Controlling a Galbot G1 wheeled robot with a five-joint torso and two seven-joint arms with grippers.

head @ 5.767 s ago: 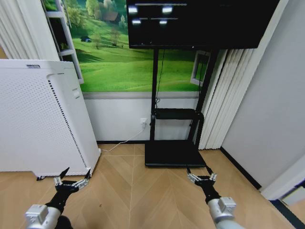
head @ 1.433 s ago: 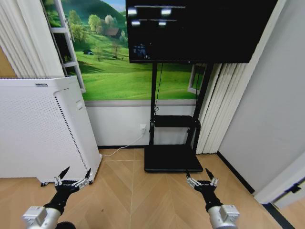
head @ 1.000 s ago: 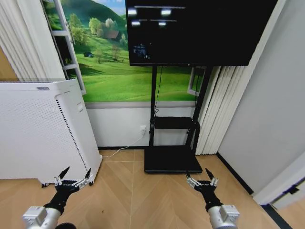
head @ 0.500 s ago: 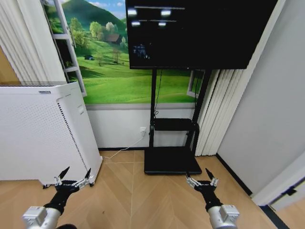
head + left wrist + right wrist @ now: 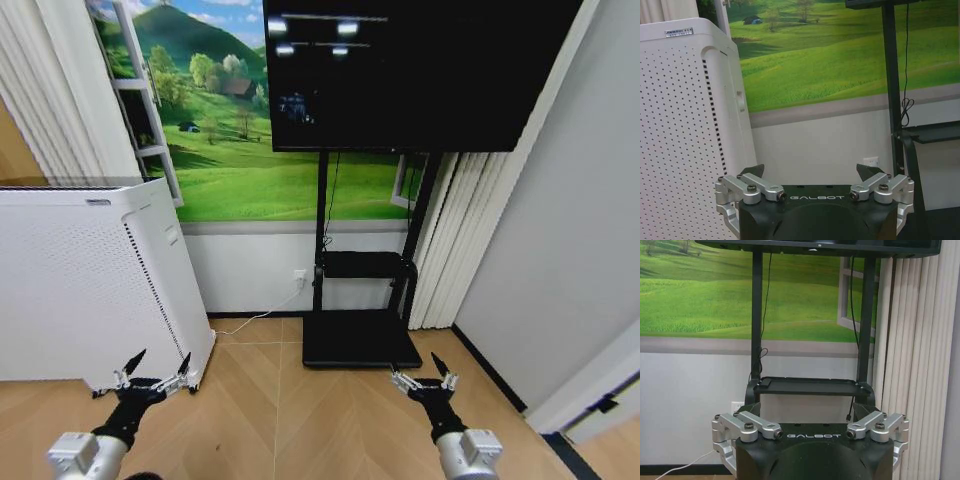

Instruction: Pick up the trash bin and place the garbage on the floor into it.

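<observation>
Left pincer (image 5: pixel 152 378): lower left of the head frame, above the wood floor (image 5: pixel 290 420), fingers spread apart, holding nothing. In its wrist view the pincer (image 5: pixel 812 175) points at the white perforated box (image 5: pixel 685 140) and the wall.

Right pincer (image 5: pixel 424 379): lower right of the head frame, fingers spread apart, holding nothing. In its wrist view the pincer (image 5: pixel 807 416) faces the black stand (image 5: pixel 807 385).

White perforated box (image 5: pixel 85 285): left of frame, standing on the floor.

Black stand (image 5: pixel 362 300): centre, carrying a dark screen (image 5: pixel 410 70) at top.

Landscape mural (image 5: pixel 230 150): upper left, on the wall.

Trash bin, garbage: location cannot be told.
</observation>
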